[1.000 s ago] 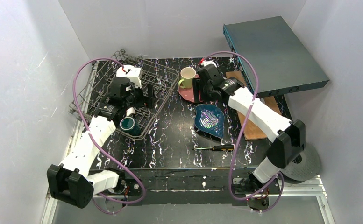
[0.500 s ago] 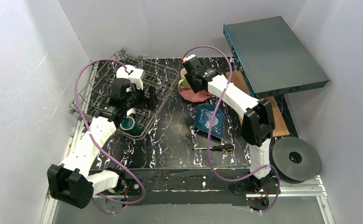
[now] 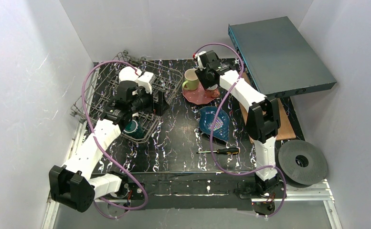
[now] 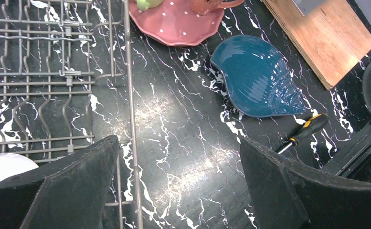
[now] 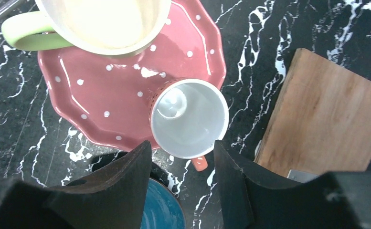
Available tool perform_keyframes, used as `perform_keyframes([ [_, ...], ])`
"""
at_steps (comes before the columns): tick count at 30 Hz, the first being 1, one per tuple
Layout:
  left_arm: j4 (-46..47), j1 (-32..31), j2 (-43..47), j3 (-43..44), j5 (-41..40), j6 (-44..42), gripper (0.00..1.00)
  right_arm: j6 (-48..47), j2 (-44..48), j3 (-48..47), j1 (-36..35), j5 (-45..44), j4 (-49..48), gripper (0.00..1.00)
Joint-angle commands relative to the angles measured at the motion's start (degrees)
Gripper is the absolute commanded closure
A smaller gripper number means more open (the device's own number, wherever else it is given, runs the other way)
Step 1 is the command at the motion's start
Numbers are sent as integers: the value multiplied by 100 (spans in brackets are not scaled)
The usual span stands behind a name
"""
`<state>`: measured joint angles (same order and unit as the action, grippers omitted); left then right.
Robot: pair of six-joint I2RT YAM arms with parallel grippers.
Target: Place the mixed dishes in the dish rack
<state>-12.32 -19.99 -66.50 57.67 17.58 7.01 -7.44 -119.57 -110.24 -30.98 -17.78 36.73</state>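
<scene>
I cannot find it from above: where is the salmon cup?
In the right wrist view, the salmon cup stands on the pink plate's edge toward the wooden board, near the mug.

Dish racks: one, the grey wire dish rack (image 4: 127, 95).
Plates: two, the pink dotted plate (image 5: 102, 95) and the blue leaf-shaped ribbed plate (image 4: 257, 76).
Cups and mugs: three, the yellow-green mug (image 5: 102, 19), the small salmon cup (image 5: 189, 125) and the green-inside cup (image 3: 132, 128).
Bowls: one in view, the white bowl (image 3: 125, 73).
Screwdrivers: one, the black-and-yellow-handled screwdriver (image 3: 221, 150).
Metal boxes: one, the flat teal-grey metal box (image 3: 281, 52).
Wooden boards: one, the wooden board (image 5: 326, 114).
Black round discs: one, the black disc (image 3: 302, 163).
Robot arms: two, the left arm (image 3: 95, 143) and the right arm (image 3: 250, 95).
</scene>
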Motion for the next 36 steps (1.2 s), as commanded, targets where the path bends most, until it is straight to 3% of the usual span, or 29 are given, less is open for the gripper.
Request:
perform_keyframes([
  [1, 62, -47, -33, 2, 205, -81, 2, 51, -109, -203, 40, 763, -171, 42],
  [10, 34, -237, -138, -6, 132, -136, 2, 150, -591, -554, 42, 646, -110, 52],
  [15, -50, -348, -236, 47, 77, -208, 2, 132, -928, -944, 44, 604, 63, 64],
  [29, -121, -376, -280, 86, -69, -249, 2, 228, -1174, -925, 43, 763, 65, 81],
  [32, -137, -374, -293, 95, -84, -259, 2, 288, -1165, -861, 47, 753, 30, 82],
  [35, -148, -383, -294, 98, -96, -259, 2, 317, -1172, -814, 53, 684, -9, 68],
  [36, -148, -383, -296, 97, -105, -268, 2, 320, -1181, -815, 49, 672, -3, 68],
])
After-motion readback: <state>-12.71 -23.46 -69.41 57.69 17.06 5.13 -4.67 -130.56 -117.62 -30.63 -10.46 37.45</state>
